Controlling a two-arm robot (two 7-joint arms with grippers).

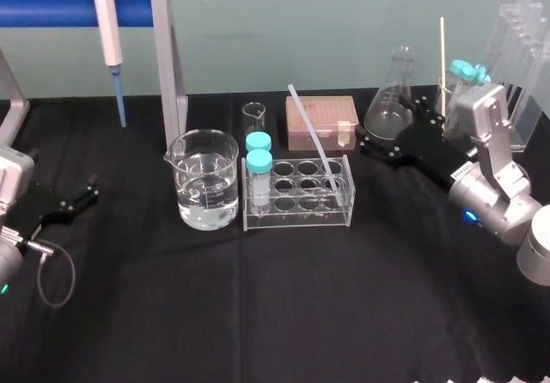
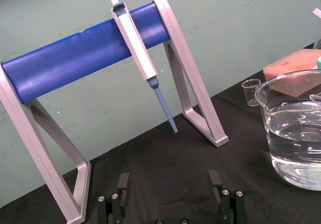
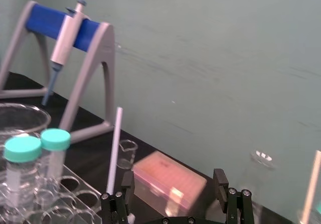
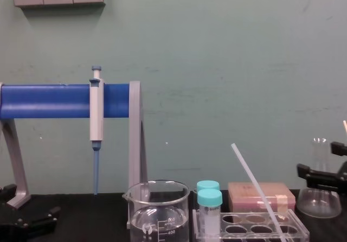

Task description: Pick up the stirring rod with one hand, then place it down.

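Nearest the lens, the right gripper [image 3: 173,184] is seen with its jaws spread wide and nothing held. From the head view it's placed just right of the clear tube rack [image 1: 296,207], beside the conical flask [image 1: 387,108]. Over at the left edge of the table [image 1: 258,314], the left gripper [image 2: 169,181] is parked, jaws apart too, empty.

The stirring rod [image 1: 311,132] is found standing slanted in a right-hand well of that rack, its top leaned off toward the left and back. So nothing's been picked up yet.

Handling-wise, fwiw: it'd be guessed as very light, stiff, smooth enough to slip, and probably snappable if squeezed hard or levered against the well's rim. The bare shaft above the rack, roughly mid-length, looks like the spot to be pinched, crosswise and gently. It should probably be drawn out along its own slant, since the rack could be tipped and the two capped tubes [image 1: 259,155] are set close by.
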